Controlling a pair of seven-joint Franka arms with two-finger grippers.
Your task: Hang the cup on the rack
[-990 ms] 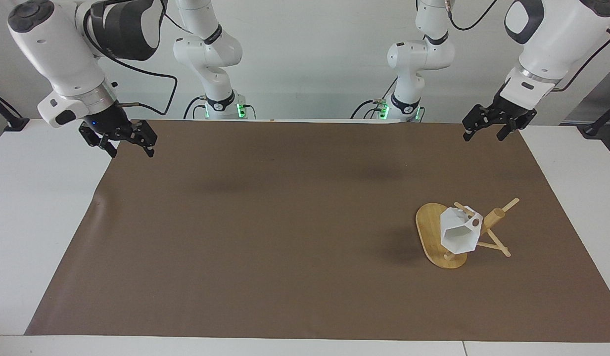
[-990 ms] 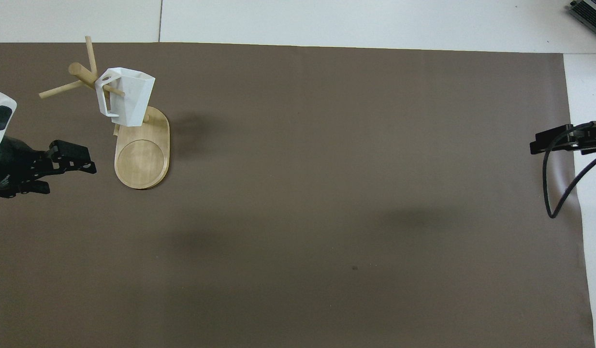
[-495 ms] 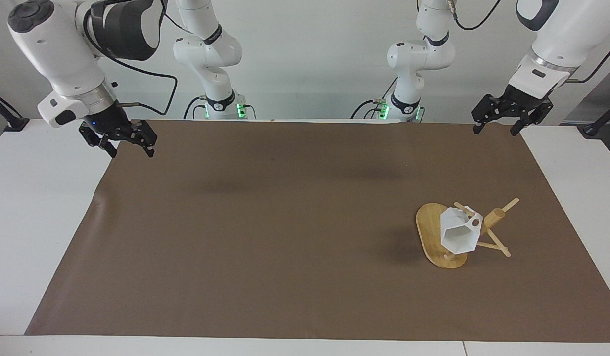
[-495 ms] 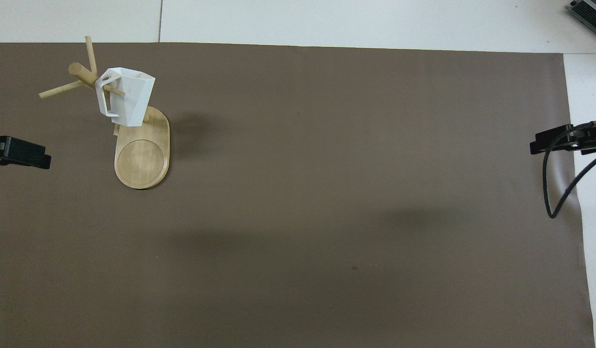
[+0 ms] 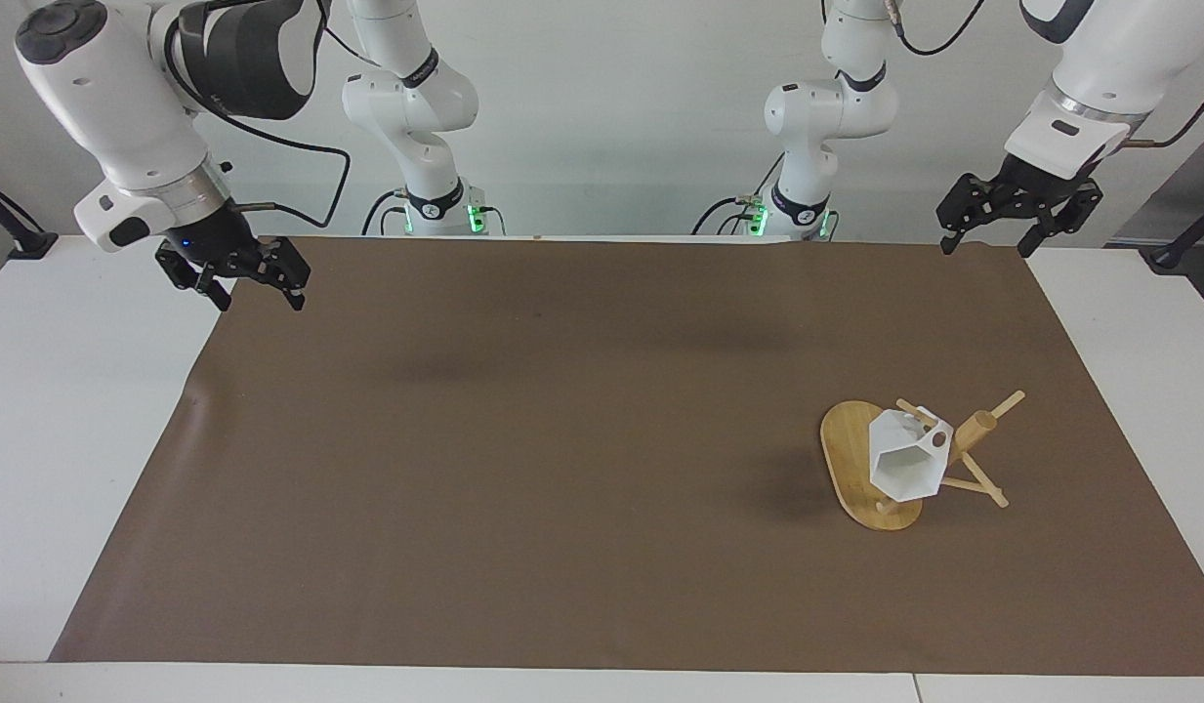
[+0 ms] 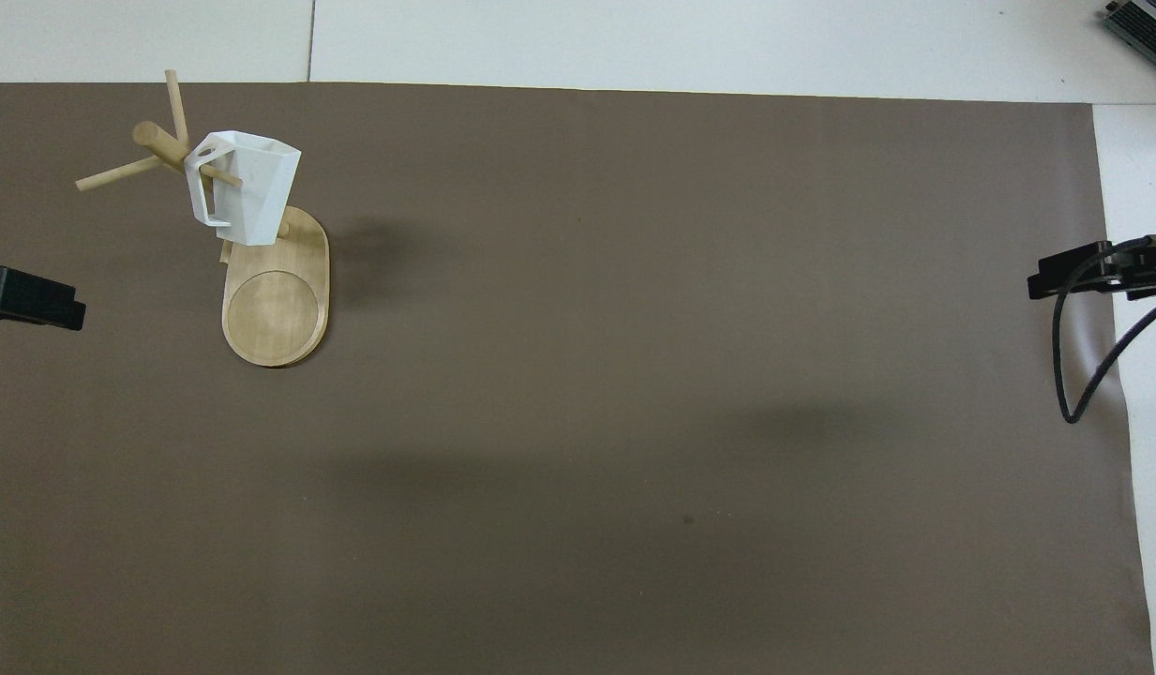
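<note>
The white faceted cup (image 5: 904, 467) (image 6: 249, 192) hangs by its handle on a thin peg of the bamboo rack (image 5: 849, 459) (image 6: 276, 309), which stands on the mat toward the left arm's end. No gripper touches it. My left gripper (image 5: 987, 244) is open and empty, raised over the mat's edge at the left arm's end. Only its tip (image 6: 29, 300) shows at the edge of the overhead view. My right gripper (image 5: 260, 296) (image 6: 1093, 272) waits open and empty above the mat's edge at the right arm's end.
A brown mat (image 5: 562, 439) covers most of the white table (image 5: 74, 410). A black cable (image 6: 1074, 375) loops down beside the right gripper. A dark device (image 6: 1145, 23) sits at the table's corner farthest from the robots, at the right arm's end.
My left gripper has risen and turned more upright, leaving most of the overhead view. The cup, the rack and the right arm have not moved.
</note>
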